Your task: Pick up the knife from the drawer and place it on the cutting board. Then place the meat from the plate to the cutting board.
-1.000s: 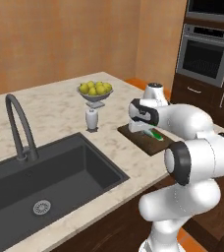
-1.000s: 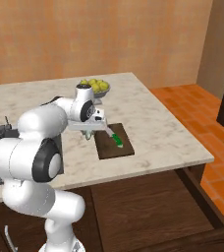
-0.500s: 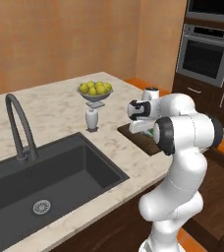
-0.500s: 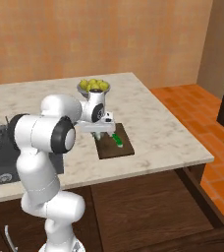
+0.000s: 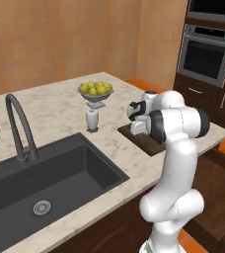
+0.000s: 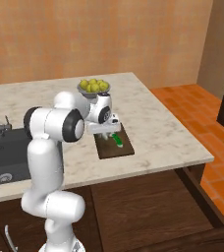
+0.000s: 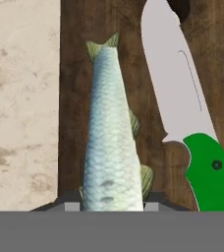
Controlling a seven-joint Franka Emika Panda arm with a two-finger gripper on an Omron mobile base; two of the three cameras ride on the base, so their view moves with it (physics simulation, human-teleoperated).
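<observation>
My gripper (image 7: 113,204) is shut on the meat, a silvery scaled fish (image 7: 109,133), which I hold by its head end with the tail pointing away. It hangs just over the dark wooden cutting board (image 7: 74,74). The knife (image 7: 182,113), with its green handle and pale blade, lies flat on the board beside the fish. From the right base camera the gripper (image 6: 105,129) sits above the board (image 6: 115,148) near its left end, next to the knife (image 6: 118,140). The plate is out of view, and the drawer is open below the counter.
A grey bowl of yellow fruit (image 6: 93,86) stands on the counter just behind the board, with a small white vase (image 5: 91,119) next to it. The black sink (image 5: 45,183) and its faucet (image 5: 18,126) lie to the left. An oven (image 5: 208,54) stands far right.
The arm's elbow has swung from low at the side to upright in front of the counter. The hand has moved right with the fish, from left of the board to over it.
</observation>
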